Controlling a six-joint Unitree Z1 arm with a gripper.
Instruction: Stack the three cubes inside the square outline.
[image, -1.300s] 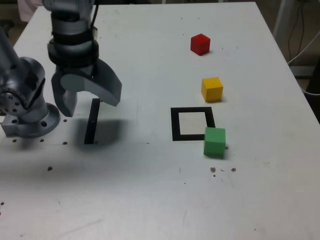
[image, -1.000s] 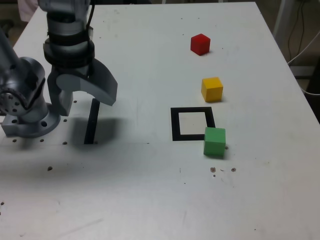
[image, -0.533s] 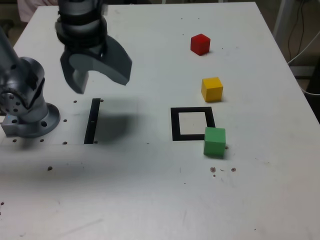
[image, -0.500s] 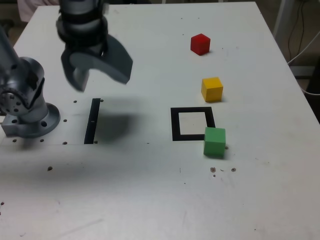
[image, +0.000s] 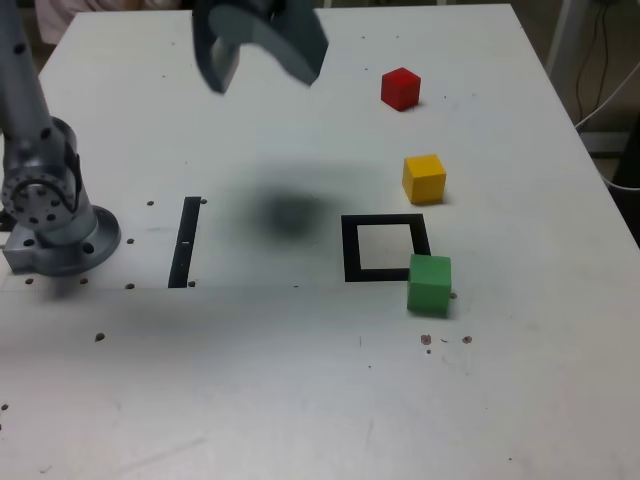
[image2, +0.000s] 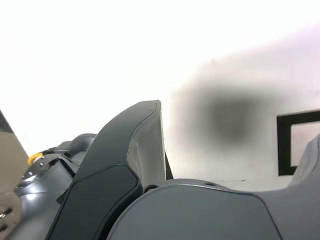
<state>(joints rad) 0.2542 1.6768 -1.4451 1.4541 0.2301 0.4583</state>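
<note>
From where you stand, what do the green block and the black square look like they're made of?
The green block looks like painted wood or maybe plastic: its faces are evenly coloured, with no shine. The black square looks like matte tape, since it lies flat with crisp edges, though it could be paint.

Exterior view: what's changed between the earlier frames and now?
End effector has moved toward the exterior view's right and up in the picture, its shadow shifting right too. Nothing gripped or released; jaws open throughout. Red cube, yellow cube, green cube and square outline unmoved.
</note>
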